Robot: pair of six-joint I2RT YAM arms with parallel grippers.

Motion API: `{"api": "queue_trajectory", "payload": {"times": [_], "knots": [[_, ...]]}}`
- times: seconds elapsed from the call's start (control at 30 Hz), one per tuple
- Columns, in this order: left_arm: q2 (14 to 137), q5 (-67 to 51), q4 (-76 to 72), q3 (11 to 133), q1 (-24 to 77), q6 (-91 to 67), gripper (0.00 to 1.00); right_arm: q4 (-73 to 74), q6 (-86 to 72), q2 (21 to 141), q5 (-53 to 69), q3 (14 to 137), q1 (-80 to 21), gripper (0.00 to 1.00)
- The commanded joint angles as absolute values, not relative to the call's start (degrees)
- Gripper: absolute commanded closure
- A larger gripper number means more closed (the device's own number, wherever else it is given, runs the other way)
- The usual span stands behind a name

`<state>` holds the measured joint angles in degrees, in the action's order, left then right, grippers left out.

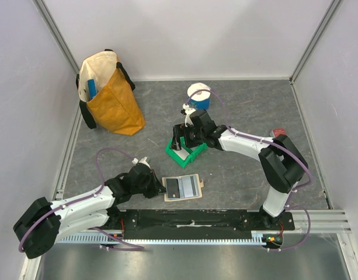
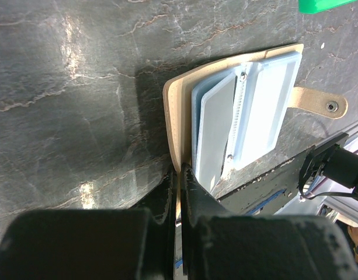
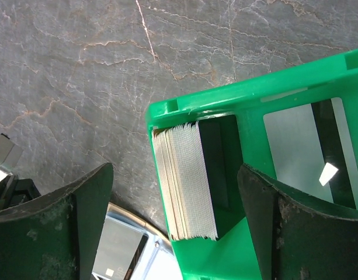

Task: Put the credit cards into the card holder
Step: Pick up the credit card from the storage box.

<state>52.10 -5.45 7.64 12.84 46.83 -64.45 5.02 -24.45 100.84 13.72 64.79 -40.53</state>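
Tan and folded open, the card holder (image 1: 182, 188) lies near the middle of the near edge of the surface (image 1: 254, 175) in the top view. My left pincer (image 1: 161, 186) sits at its left side. My right pincer (image 1: 181, 140) hangs over the green bin (image 1: 187, 156), which stands around the middle of the surface, just beyond the holder.

From the left wrist, the left pincer (image 2: 180, 175) is closed tight on the edge of the tan cover. It pins the card holder (image 2: 174, 111) flat, with the clear pockets (image 2: 266, 93) facing up and the tab (image 2: 319, 105) lying out to the side. One pocket is already filled.

From the right wrist, the right pincer (image 3: 174, 172) is spread wide and carries nothing. Its fingers (image 3: 79, 216) stand either side of the credit cards (image 3: 187, 181), which are packed on edge in one compartment of the green bin (image 3: 237, 99), with a dark one on the outer face. A pale card with a dark stripe (image 3: 301, 151) lies flat in the compartment beside them.

I judge the step in hand to be the pick from the bin, with the holder braced for loading. The next move calls for a short descent and a close on a single card, not the whole stack. The cards are thin and tightly packed, so I would peel from the outer face. After that comes a carry to the holder and a slide into a clear pocket.
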Motion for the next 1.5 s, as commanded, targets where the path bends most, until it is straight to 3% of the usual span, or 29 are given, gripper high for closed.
{"api": "queue_trajectory", "payload": {"times": [0.0, 0.63, 1.0, 1.47], "knots": [[52.56, -4.92, 7.65, 14.94, 46.67, -62.58, 0.98, 5.53, -21.98, 103.0, 16.26, 68.73, -40.08, 0.06], [53.44, -4.92, 7.03, 14.85, 46.84, -62.75, 0.98, 9.05, -19.78, 108.37, 21.44, 73.48, -39.99, 0.04], [53.09, -4.92, 6.77, 14.59, 46.76, -62.84, 0.98, 9.58, -19.86, 106.96, 24.52, 73.83, -39.81, 0.16], [53.61, -5.1, 6.24, 14.5, 46.76, -63.02, 0.98, 10.28, -19.95, 106.7, 22.59, 73.47, -39.2, 0.47]]}}
